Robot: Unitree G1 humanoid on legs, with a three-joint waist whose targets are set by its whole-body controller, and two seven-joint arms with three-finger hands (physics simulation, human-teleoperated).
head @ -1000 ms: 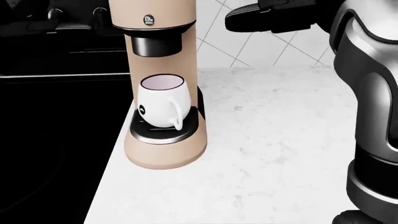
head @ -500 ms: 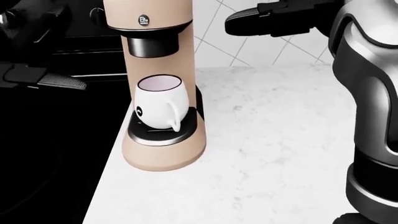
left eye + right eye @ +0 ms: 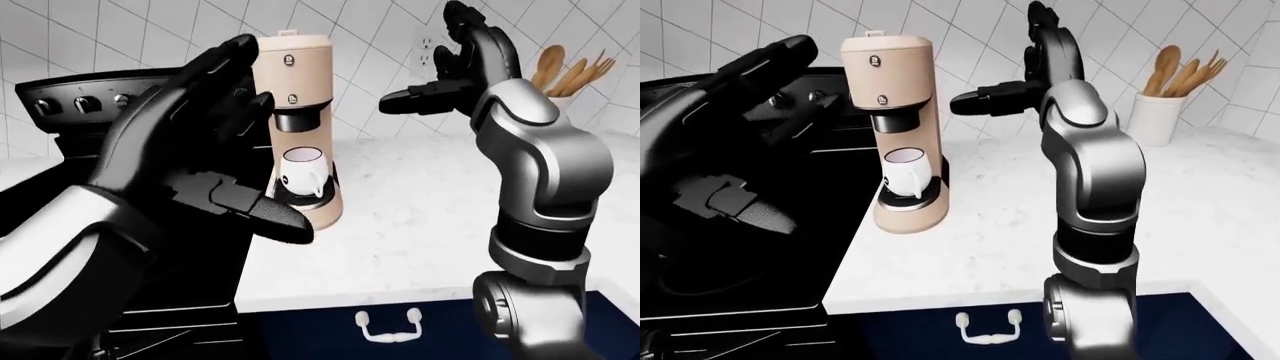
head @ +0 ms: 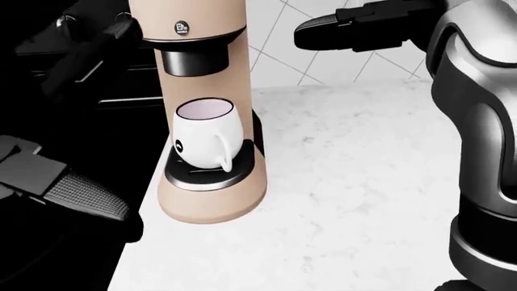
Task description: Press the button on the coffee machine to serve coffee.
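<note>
The beige coffee machine (image 3: 890,142) stands on the counter's left end, beside the stove. A small round button (image 3: 881,100) sits on its face above the spout, and another round mark is near its top. A white mug (image 4: 206,139) rests on the drip tray under the spout. My black left hand (image 3: 240,142) is raised and open to the left of the machine, fingers spread, touching nothing. My right hand (image 3: 1010,67) hangs open, up and to the right of the machine, thumb pointing toward it.
A black stove (image 3: 730,255) fills the left. The white marble counter (image 4: 363,182) runs right to a crock of wooden utensils (image 3: 1157,109). A wall outlet (image 3: 427,46) sits behind my right hand. Below the counter is a blue drawer with a white handle (image 3: 988,330).
My left hand has moved down and looms larger in the head view at the left, closer to the machine. The camera has shifted slightly. The right hand has barely moved.
</note>
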